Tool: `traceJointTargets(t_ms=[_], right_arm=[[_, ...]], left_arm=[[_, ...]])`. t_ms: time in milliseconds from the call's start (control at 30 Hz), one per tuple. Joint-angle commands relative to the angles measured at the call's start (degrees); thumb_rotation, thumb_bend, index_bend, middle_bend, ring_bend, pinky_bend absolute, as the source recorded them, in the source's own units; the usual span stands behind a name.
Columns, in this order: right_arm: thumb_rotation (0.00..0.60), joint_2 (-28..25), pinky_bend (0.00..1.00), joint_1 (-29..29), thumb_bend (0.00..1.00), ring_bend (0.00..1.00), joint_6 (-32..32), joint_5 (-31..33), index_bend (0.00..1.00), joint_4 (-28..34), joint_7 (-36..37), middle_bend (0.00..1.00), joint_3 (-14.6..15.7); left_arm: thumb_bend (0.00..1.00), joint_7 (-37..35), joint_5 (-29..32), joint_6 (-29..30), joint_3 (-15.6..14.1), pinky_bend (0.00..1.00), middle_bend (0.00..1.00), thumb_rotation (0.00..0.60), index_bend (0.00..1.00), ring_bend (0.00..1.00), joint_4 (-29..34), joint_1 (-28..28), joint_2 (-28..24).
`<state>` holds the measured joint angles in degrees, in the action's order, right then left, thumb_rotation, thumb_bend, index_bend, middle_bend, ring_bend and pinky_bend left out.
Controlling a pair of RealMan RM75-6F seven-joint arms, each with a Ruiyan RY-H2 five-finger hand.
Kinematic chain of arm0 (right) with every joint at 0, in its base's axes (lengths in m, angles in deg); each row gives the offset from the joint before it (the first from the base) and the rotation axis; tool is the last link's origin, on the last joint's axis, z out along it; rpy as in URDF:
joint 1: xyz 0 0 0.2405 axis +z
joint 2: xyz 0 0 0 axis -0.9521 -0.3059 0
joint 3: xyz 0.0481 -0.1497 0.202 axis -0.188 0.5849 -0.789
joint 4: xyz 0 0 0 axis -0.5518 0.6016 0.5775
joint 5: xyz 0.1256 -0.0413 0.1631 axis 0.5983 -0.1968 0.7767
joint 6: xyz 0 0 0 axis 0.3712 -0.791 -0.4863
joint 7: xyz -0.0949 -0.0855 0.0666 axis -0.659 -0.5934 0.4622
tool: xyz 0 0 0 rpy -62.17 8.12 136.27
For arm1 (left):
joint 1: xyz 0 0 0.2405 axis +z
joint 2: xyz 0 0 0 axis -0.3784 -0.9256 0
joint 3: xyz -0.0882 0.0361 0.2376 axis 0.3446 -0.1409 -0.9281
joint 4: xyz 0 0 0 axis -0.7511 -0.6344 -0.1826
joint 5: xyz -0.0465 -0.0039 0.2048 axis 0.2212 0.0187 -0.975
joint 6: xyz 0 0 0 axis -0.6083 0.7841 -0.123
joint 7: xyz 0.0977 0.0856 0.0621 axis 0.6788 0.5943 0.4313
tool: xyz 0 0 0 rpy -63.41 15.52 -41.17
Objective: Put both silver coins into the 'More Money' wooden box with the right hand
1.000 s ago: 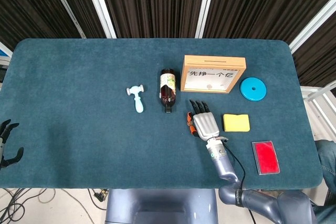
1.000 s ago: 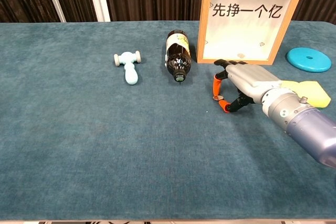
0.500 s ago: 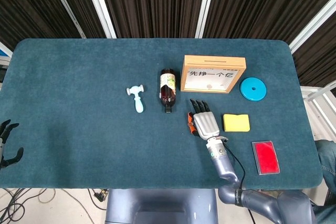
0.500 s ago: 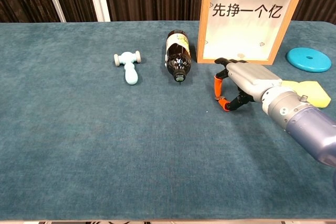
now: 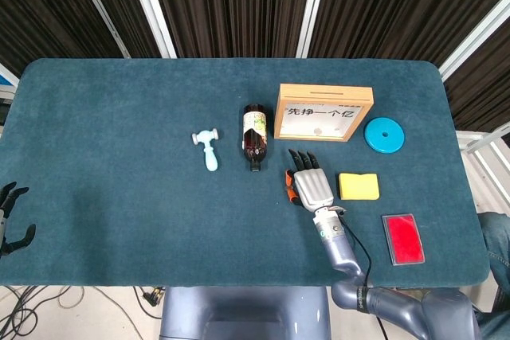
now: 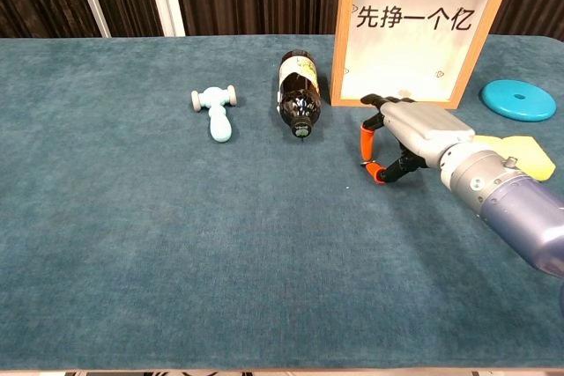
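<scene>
The 'More Money' wooden box (image 5: 323, 112) (image 6: 414, 33) stands upright at the back right of centre, its slot in the top edge. My right hand (image 5: 309, 185) (image 6: 414, 134) hovers just in front of it, palm down. Its orange-tipped thumb and a finger pinch a small silver coin (image 6: 365, 163) a little above the cloth. The coin is tiny and partly covered by the fingertips. I see no second coin; the hand may cover it. My left hand (image 5: 12, 216) hangs over the table's near left part, fingers apart and holding nothing.
A brown bottle (image 5: 254, 136) (image 6: 298, 94) lies on its side left of the box. A pale blue toy hammer (image 5: 208, 149) lies further left. A blue disc (image 5: 384, 134), a yellow sponge (image 5: 358, 185) and a red card (image 5: 402, 238) lie to the right.
My right hand has lifted slightly, with the coin coming up off the cloth between thumb and finger. The left hand has not moved.
</scene>
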<state>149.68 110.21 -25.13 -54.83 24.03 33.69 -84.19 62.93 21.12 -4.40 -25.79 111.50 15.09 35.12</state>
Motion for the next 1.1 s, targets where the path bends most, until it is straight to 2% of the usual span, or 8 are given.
traceJointTargets(t_ms=[33,500,833,1100], right_arm=[[0.6,0.1,0.0,0.0,0.48,0.0,-0.2,0.1,0.57,-0.1,0.0,0.01,0.0],[0.6,0.3,0.0,0.2,0.5,0.0,-0.2,0.4,0.59,-0.5,0.5,0.01,-0.3],[0.6,0.2,0.0,0.3,0.53,0.0,-0.3,0.3,0.67,-0.1,1.5,0.01,-0.5],[0.6,-2.3,0.0,0.1,0.54,0.0,0.3,0.4,0.71,4.0,4.2,0.01,-2.1]], left_arm=[[0.4,0.0,0.1,-0.1,0.0,0.03,0.0,0.6,0.16,0.0,0.0,0.0,0.0],[0.4,0.1,0.2,-0.2,0.0,0.03,0.0,0.6,0.16,0.0,0.2,-0.1,-0.1],[0.4,0.0,0.4,-0.3,0.0,0.03,0.0,0.6,0.16,0.0,0.3,-0.1,-0.2],[0.4,-0.2,0.8,-0.1,0.1,0.03,0.0,0.6,0.16,0.0,0.4,0.1,-0.2]])
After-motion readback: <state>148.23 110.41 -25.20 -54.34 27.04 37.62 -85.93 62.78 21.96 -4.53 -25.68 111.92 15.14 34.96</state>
